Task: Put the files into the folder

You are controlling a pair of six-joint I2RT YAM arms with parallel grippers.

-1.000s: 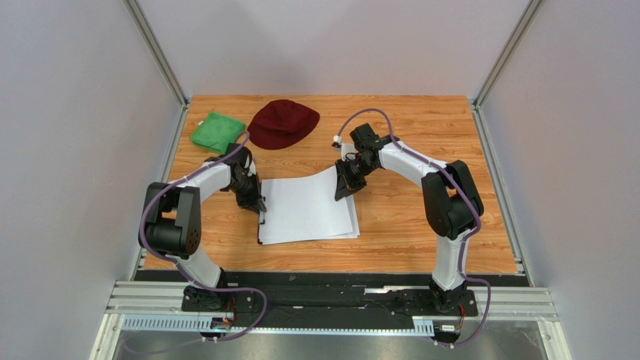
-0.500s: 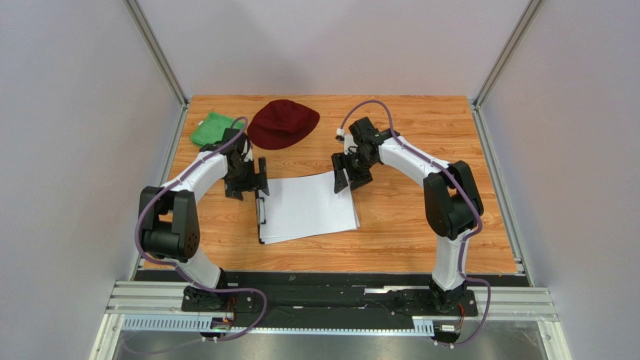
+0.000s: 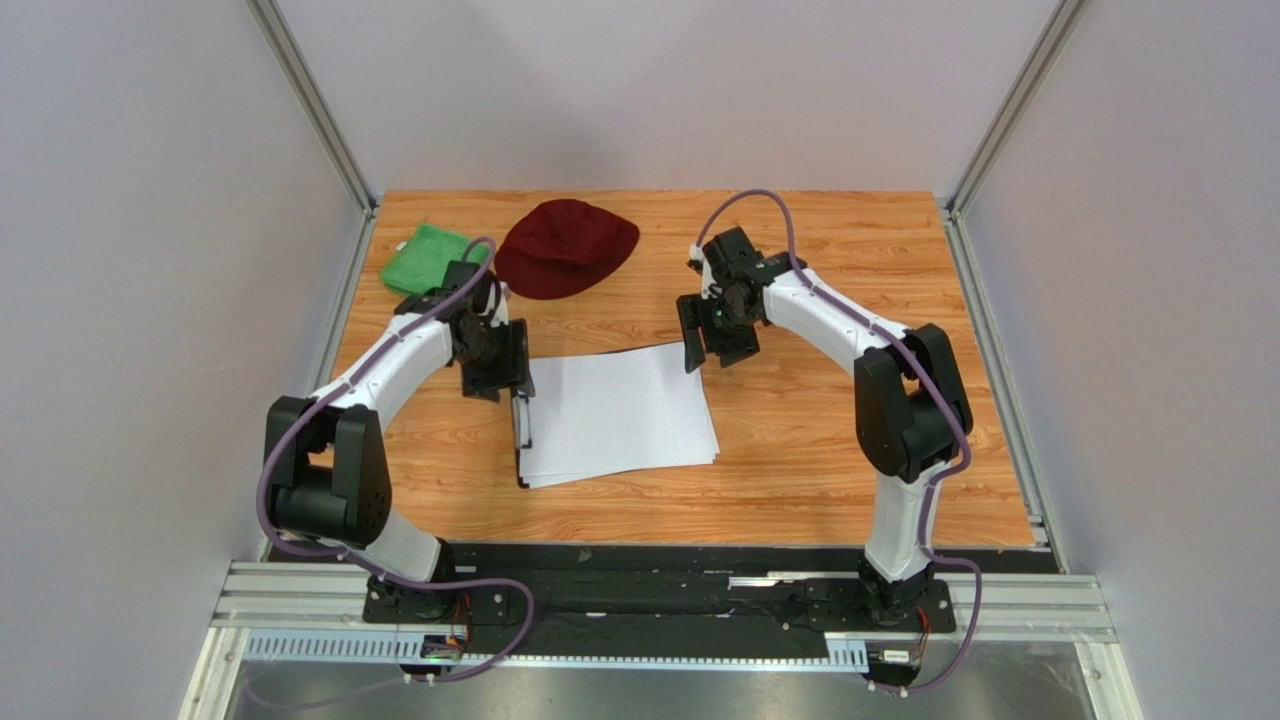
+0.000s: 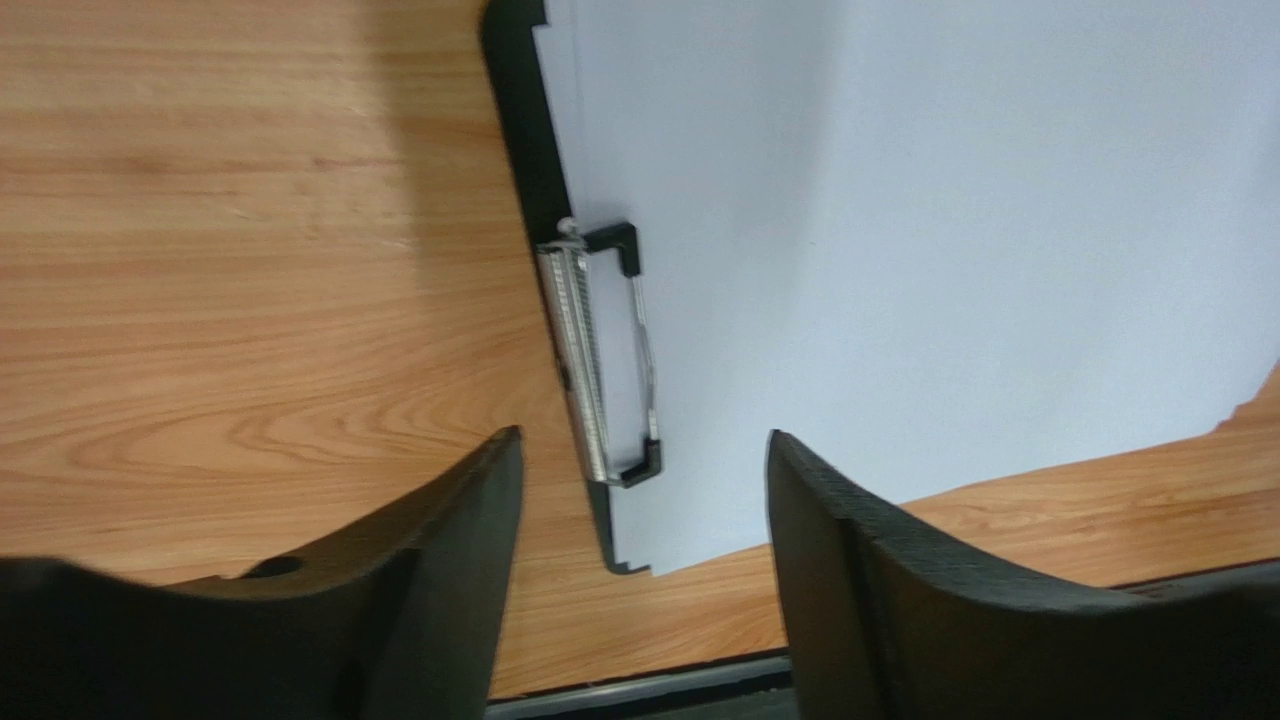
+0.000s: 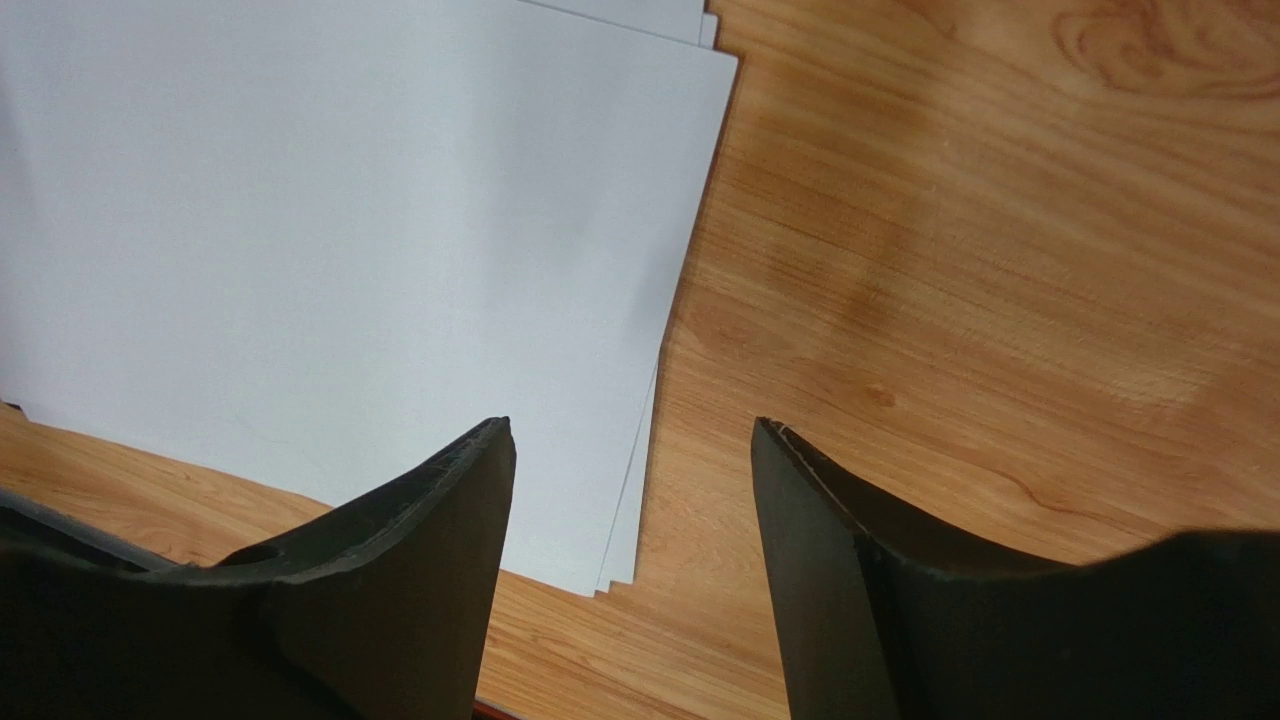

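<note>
The files (image 3: pixel 619 413) are a stack of several white sheets, slightly fanned, lying on the folder, a black clipboard whose edge (image 3: pixel 522 438) shows along the stack's left side. In the left wrist view the silver clip (image 4: pixel 579 360) sits on the black edge (image 4: pixel 519 135), and its wire arms lie over the sheets (image 4: pixel 932 225). My left gripper (image 3: pixel 496 360) hovers open and empty just above the clip end (image 4: pixel 643 450). My right gripper (image 3: pixel 699 333) hovers open and empty over the stack's far right corner (image 5: pixel 631 435), where the sheet edges (image 5: pixel 346 225) are offset.
A dark red cap (image 3: pixel 567 245) and a green cloth (image 3: pixel 427 258) lie at the back left of the wooden table (image 3: pixel 842 435). A black strip (image 3: pixel 721 558) runs along the table's near edge. Grey walls enclose both sides and the back.
</note>
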